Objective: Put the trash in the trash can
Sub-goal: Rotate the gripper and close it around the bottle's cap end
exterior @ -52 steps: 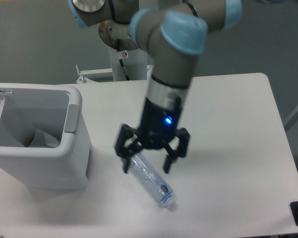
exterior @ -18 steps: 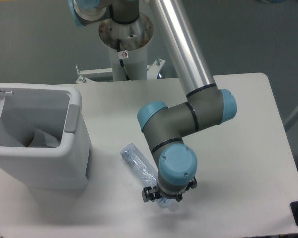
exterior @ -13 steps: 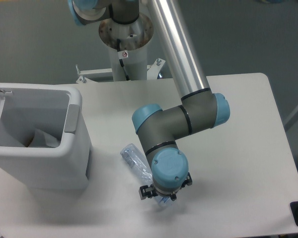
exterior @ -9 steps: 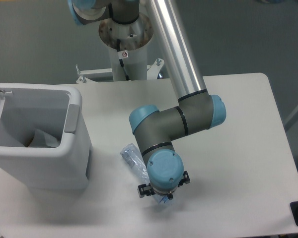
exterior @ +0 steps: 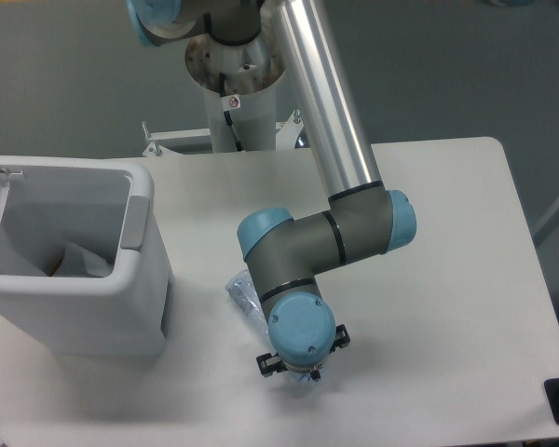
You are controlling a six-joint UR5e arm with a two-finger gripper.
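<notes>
Note the stage reached: the bottle [exterior: 243, 291] lies on the table [exterior: 447, 242], not yet in the trash can [exterior: 121, 279], so the transfer is, by your judgement, barely begun. A whitish sheet [exterior: 79, 261] already rests inside the bin; whether it is the second item of trash you cannot confirm from this view.

Locate the bottle at about seven o'clock from the table's centre, just beside the can's right wall, at its four o'clock. Only its blunt upper end and a bit of its lower end show, a clear bluish, ribbed and crinkled plastic; the rest is covered by the arm's wrist.

The gripper [exterior: 296, 365] sits low over the lower end of the bottle, pointing down. Its black fingertips barely protrude beneath the blue cap of the wrist joint, so you cannot tell whether the claw is parted or clamped on the bottle.

Observe the materials: the can is smooth light-grey moulded plastic with rounded corners and a darker grey rim handle, lid raised at its nine o'clock side; the tabletop is matte white.
</notes>
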